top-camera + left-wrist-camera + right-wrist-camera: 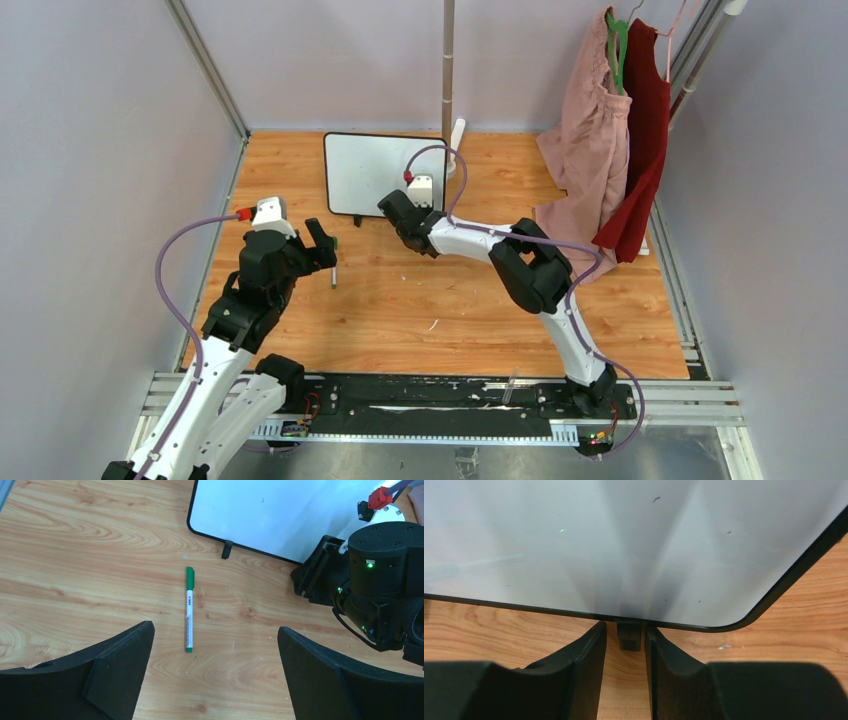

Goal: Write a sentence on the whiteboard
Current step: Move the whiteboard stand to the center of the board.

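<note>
The whiteboard (385, 170) stands at the back centre of the wooden table; it also shows in the left wrist view (280, 510) and the right wrist view (624, 545). Its surface is blank apart from tiny specks; no sentence shows. A green-capped marker (334, 272) lies on the table in front of the board's left corner (189, 607). My left gripper (325, 245) hovers over the marker, open wide and empty (214, 627). My right gripper (392, 208) is at the board's lower edge, its jaws narrowly open on either side of a black foot (629, 637), with small gaps (625, 625).
A pink garment (590, 140) and a red one (640, 150) hang at the back right. A metal pole (448, 70) rises behind the board. A white object (458, 140) stands by the board's right edge. The mounting rail (430, 395) runs along the near edge.
</note>
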`<control>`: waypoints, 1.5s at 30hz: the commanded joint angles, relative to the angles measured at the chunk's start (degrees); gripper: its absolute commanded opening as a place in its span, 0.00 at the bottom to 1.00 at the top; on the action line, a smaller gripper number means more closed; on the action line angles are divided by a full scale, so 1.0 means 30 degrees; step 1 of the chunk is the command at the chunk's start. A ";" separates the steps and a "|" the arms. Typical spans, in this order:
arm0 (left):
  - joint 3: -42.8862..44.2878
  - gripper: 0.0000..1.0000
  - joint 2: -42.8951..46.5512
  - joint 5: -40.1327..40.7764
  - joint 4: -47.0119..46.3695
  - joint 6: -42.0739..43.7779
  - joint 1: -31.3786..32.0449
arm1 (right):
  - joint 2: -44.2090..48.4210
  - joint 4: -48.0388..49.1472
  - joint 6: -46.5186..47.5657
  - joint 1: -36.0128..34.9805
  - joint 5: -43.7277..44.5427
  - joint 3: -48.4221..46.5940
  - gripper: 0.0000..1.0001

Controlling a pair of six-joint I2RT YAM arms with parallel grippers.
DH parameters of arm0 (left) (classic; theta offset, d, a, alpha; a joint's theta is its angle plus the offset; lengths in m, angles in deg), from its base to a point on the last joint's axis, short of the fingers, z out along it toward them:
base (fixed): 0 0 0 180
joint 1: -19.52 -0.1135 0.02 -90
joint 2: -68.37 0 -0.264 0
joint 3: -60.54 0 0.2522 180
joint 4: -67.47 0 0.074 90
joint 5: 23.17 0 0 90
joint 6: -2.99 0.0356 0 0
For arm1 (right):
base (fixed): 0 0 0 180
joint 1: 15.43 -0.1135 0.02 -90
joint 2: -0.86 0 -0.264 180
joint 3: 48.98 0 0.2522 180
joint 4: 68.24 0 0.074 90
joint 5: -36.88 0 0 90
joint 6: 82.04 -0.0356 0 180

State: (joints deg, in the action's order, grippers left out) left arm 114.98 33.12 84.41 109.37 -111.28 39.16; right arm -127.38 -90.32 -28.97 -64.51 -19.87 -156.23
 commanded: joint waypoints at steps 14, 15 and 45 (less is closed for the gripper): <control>-0.0203 0.99 0.0017 0.0078 -0.0645 -0.0170 0.0075 | -0.0385 -0.0213 0.0210 0.0353 -0.0119 0.0119 0.06; -0.0203 0.99 0.0010 0.0070 -0.0649 -0.0153 0.0075 | -0.0304 -0.0113 0.0290 0.0315 -0.0153 0.0309 0.03; -0.0199 0.99 -0.0117 0.0276 -0.0616 -0.0142 0.0060 | 0.3902 0.0532 -0.0809 -0.1608 0.0209 0.7299 0.00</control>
State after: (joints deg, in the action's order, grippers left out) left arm 114.74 32.73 84.43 109.15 -111.31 39.16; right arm -116.89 -83.15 -28.57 -68.27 -19.87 -138.13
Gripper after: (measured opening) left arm 0.993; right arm 0.210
